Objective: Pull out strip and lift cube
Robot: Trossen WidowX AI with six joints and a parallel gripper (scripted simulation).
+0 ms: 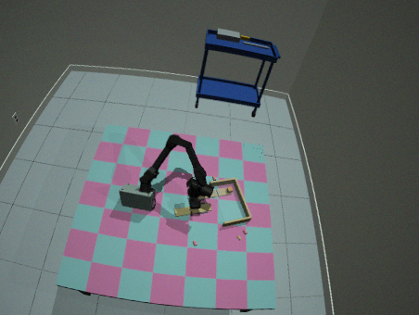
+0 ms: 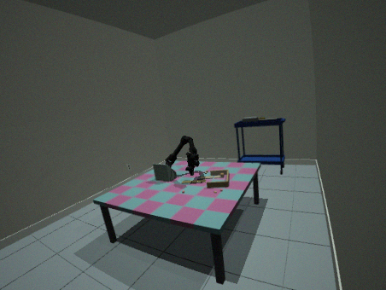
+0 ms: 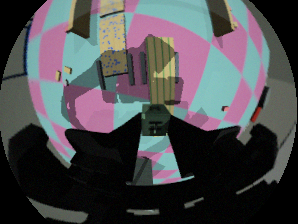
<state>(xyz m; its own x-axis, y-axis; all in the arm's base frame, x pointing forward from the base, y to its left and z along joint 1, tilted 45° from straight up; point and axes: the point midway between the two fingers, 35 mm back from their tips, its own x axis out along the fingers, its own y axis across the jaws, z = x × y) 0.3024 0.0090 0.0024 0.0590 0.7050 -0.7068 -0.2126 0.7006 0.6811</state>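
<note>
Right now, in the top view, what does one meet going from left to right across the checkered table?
Grey arm base → gripper, over the wooden strip → wooden U-shaped frame.

Arm (image 1: 178,147) rises from its base, elbow high, forearm dropping steeply to wrist. Gripper (image 1: 198,198) pts down, low over the tabletop, fingers part closed & clamped on sthg small, dark cube (image 3: 157,124) by wrist view. Finger pads dark, close together in wrist view.
</note>
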